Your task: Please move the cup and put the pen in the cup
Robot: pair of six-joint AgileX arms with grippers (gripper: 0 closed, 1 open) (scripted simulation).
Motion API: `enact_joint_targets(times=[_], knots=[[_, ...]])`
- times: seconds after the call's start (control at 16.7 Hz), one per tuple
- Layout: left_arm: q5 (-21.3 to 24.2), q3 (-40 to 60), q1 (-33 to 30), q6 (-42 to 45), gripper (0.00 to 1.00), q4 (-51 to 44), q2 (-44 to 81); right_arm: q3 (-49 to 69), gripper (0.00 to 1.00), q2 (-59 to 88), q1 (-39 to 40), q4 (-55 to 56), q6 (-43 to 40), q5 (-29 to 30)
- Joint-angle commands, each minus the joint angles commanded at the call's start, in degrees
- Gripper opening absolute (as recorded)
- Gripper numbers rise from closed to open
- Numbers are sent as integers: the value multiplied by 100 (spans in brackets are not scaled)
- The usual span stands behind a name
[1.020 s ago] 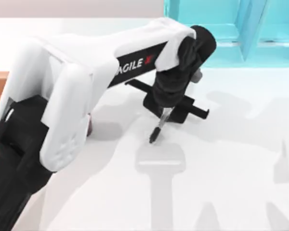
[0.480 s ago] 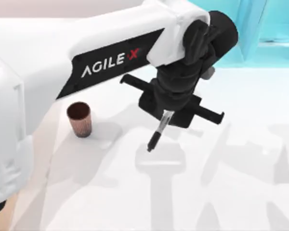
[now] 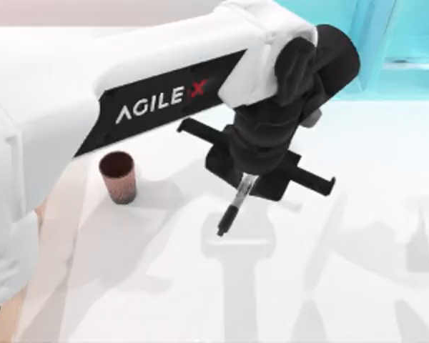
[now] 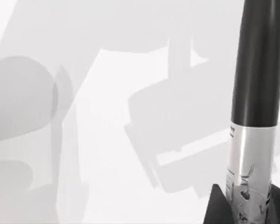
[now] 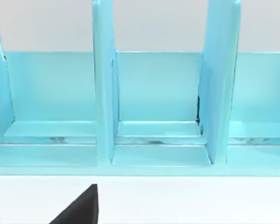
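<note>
Glossy turquoise divided rack [image 5: 154, 112] along table's far edge, upright partitions; plain white tabletop [image 3: 357, 286] in front.

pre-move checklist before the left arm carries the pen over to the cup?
1. Grip: left gripper shut on the slim marker pen with black cap and grey-white barrel. Ok.
2. Pen lifted: it hangs tip down, its shadow separate on the white table. Ok.
3. Pen tilt: slanted rather than plumb in the top view. Not ok for a straight drop.
4. Target: small reddish-brown ribbed cup upright, mouth open, toward the table's left. Ok.
5. Alignment: pen tip is well to the right of the cup. Not ok yet.
6. Right gripper: faces the light-blue divided rack; finger state cannot tell.
</note>
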Motion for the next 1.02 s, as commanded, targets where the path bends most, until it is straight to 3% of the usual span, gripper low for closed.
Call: enact_joint_targets(times=[0.18,0.42,1.02], knots=[[5,-375,66,73,0,518,-200,0,100,0,0,0,0,0],[21,-1360,246,281,0,1970,-741,0,100,0,0,0,0,0],[208,-5160,1163,1146,0,7650,-2818,0,100,0,0,0,0,0]])
